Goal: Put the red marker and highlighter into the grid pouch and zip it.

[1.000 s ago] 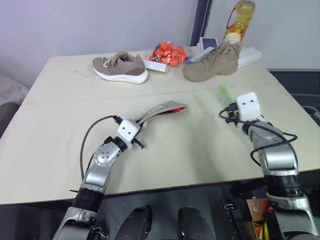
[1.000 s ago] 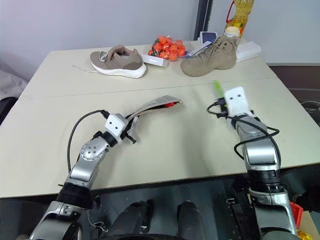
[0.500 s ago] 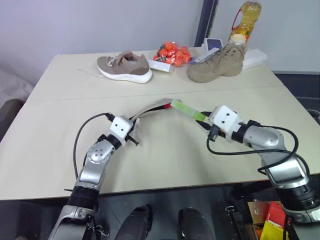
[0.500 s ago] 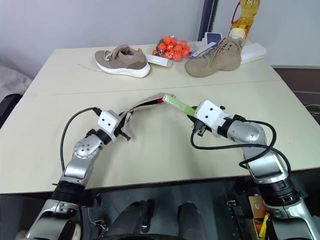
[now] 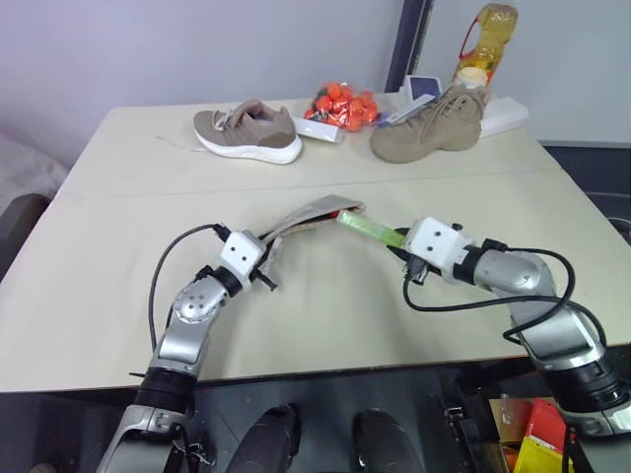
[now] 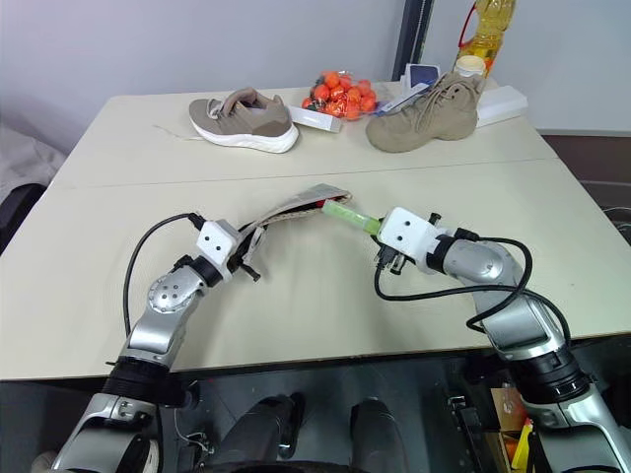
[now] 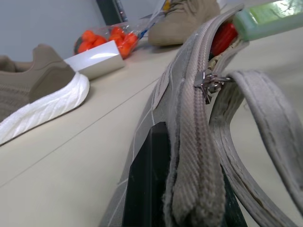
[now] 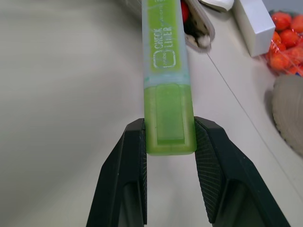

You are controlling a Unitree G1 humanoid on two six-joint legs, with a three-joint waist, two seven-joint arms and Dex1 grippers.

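Two arms work over the cream counter (image 5: 118,246), and much has changed in a second: the right gripper (image 8: 168,156), which stood upright at the right side of the counter with the highlighter (image 8: 165,90) poking up toward the far side, has swung left and tipped down, so the lime-green stick now lies nearly level and points at the mouth of the grid pouch (image 5: 311,214). Since half a second ago it has barely shifted. Its jaws are narrow, clamped on the flat end of the highlighter, one black finger on each side. The far tip of the stick sits just at the pouch's open mouth, touching or nearly so; whether it is inside I cannot tell. The left gripper (image 5: 264,258) has stayed put, jaws shut on the near end of the pouch, lifting the zipper edge. The red marker (image 7: 223,38) shows inside the pouch's far end, just beside the green tip. Far off stand a low sneaker (image 5: 248,133), a tan boot (image 5: 426,123) and a bag of orange things (image 5: 338,104).
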